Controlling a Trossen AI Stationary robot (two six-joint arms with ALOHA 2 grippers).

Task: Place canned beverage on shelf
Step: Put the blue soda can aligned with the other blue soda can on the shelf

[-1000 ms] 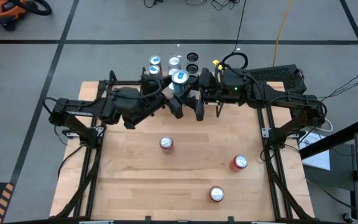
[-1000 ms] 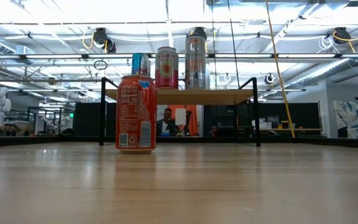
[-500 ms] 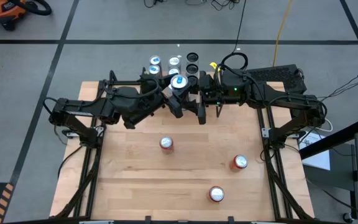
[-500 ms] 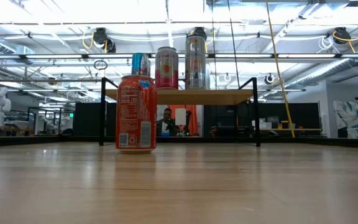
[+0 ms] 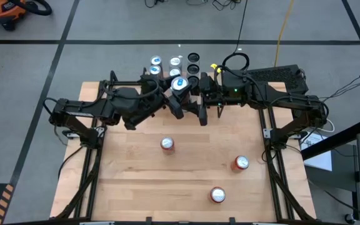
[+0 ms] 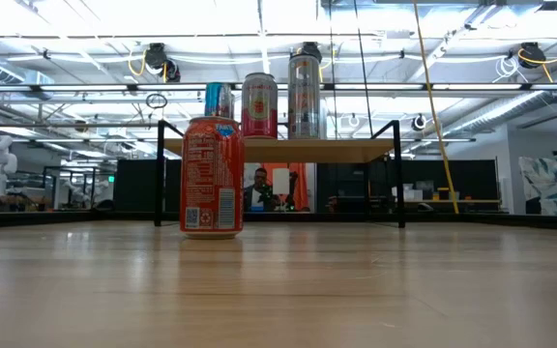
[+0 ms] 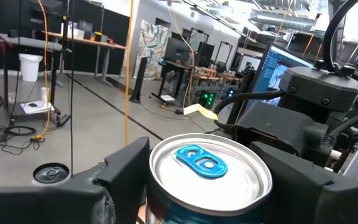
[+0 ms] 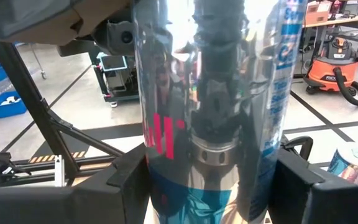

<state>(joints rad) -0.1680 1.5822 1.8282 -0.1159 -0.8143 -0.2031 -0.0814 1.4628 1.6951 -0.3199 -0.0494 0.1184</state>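
Note:
A tall silver can (image 5: 179, 83) with a blue tab is held high over the table's far middle, just in front of the shelf (image 6: 356, 150). My right gripper (image 8: 210, 186) is shut on its silver, blue and red body (image 8: 210, 112). My left gripper (image 7: 207, 186) reaches in level from the left, one finger on each side of the can's top (image 7: 210, 168). The shelf stands on thin black legs. On it are a blue can (image 6: 219, 100), a pink can (image 6: 259, 105) and a silver can (image 6: 305, 96). Neither gripper shows in the low view. My right gripper pinches the can's body (image 8: 166, 180) between its two fingers, below the top. The fingers come level from the table's right side. The can stands roughly upright and is lifted clear. My left gripper has its fingers (image 7: 126, 171) close beside the can just under the rim; whether they touch I cannot tell.
Three red cans stand upright on the wooden tabletop: one in the middle (image 5: 167, 144), one at the right (image 5: 240, 163), one near the front edge (image 5: 217, 195). Black round can tops show on the shelf. A person (image 6: 259, 188) sits in the room behind.
The held can's top has shifted a little toward the table's near edge as my right gripper turned slightly. Both arms have otherwise kept their places, and the cans on the shelf and table have not moved.

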